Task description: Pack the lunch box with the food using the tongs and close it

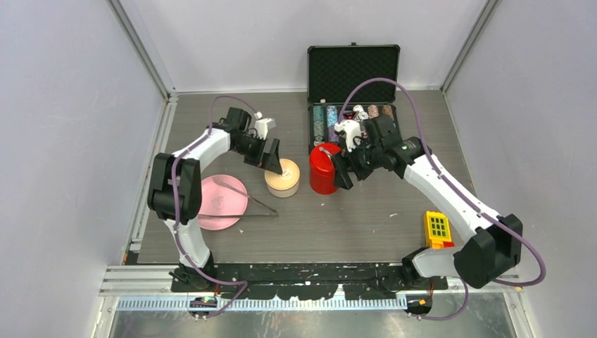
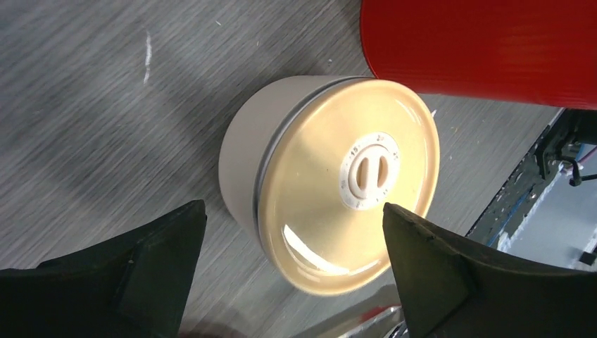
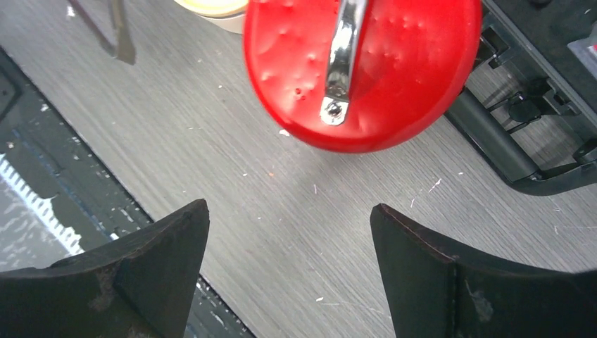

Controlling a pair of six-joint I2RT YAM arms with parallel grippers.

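Upright at mid-surface (image 1: 366, 211), the red canister (image 1: 324, 172), red lid (image 3: 362, 70) on, chrome handle (image 3: 341, 56) arching across the top. Just left of the canister, the small round bowl (image 1: 282, 182), beige disc lid (image 2: 345, 190) seated flat on it. Hanging over that bowl, the left claw (image 2: 292, 211): spread wide, gripping nothing, one finger either side of the lid and clear of it. Hard against the canister's right flank, the right claw (image 3: 288, 210): also gaping wide, nothing between the fingers, pointed down at bare surface just short of the red lid. Further left of the canister, past the bowl, the tongs (image 1: 253, 199): lying flat, joined end toward the bowl, slim arms running back over the pink plate (image 1: 211, 211), touched by neither claw. Behind the canister, the black case of poker chips (image 1: 352, 91), lid up. Well right of the canister and nearer the arm bases, the yellow and red block toy (image 1: 437, 229).
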